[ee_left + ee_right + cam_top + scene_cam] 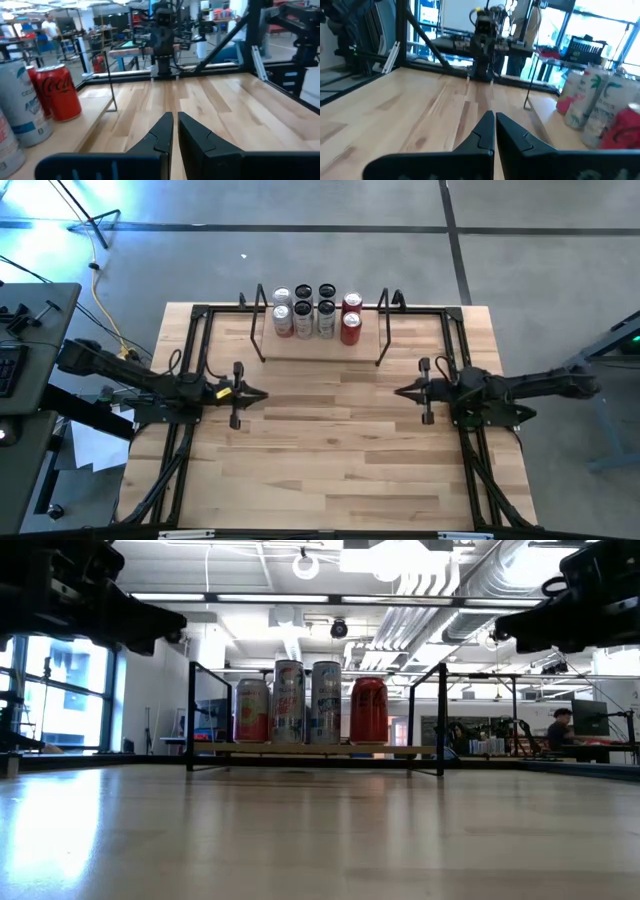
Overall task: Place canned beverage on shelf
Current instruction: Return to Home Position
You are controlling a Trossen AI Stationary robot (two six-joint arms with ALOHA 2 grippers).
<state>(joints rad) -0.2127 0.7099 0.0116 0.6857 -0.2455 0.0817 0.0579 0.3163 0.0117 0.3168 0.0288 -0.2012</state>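
Eight cans [304, 318] are sitting on the shelf [320, 348] in two rows, with the reds at its right end. On my feed the left gripper [262, 393] hangs off the shelf's near left corner, fingers pressed together on nothing. The right gripper [398, 391] is off the near right corner, same deal.

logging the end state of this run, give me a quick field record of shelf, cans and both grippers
shelf: light-wood platform, black rod upright at each end, at the top of the tabletop in the high view
cans on shelf: eight, upright, two rows of four
red soda cans: two, right-end column, one behind the other
other cans: six pale ones, in the three columns to the left
left gripper: shut, empty, above bare tabletop
right gripper: shut, empty, facing the left one
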